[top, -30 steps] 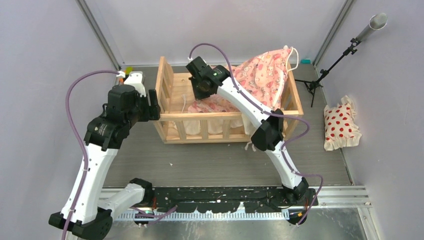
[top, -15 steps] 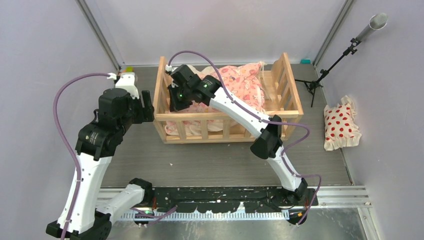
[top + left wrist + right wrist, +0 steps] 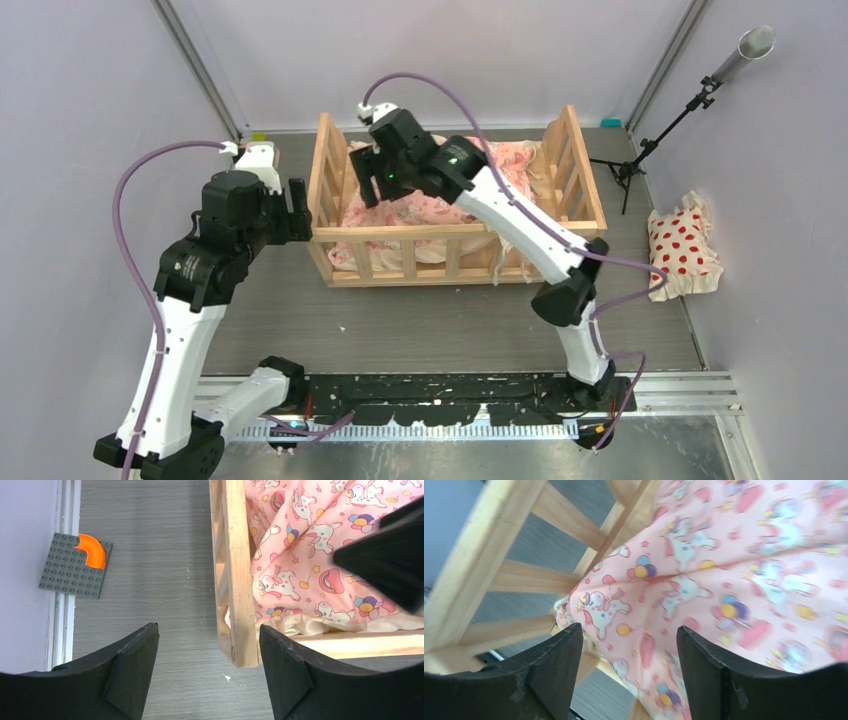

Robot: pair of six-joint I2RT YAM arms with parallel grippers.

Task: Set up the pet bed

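Overhead, the pet bed (image 3: 400,233) stands on the grey wood-grain table (image 3: 430,320), towards the back between pale lilac walls (image 3: 450,60), with the pink cushion (image 3: 425,210) lying inside it. A red-dotted pillow (image 3: 683,250) lies by the right wall, near a microphone stand (image 3: 650,140). The left gripper (image 3: 297,210) hangs at the bed's left end; the right gripper (image 3: 365,175) hovers over the cushion. From the left wrist, the left gripper (image 3: 207,630) gapes wide and empty, the bed's corner rail (image 3: 235,555) between its 2 fingers, and a grey studded plate (image 3: 70,572) lies by the wall. From the right wrist, the right gripper (image 3: 630,630) is spread apart above the cushion (image 3: 704,580), gripping nothing.
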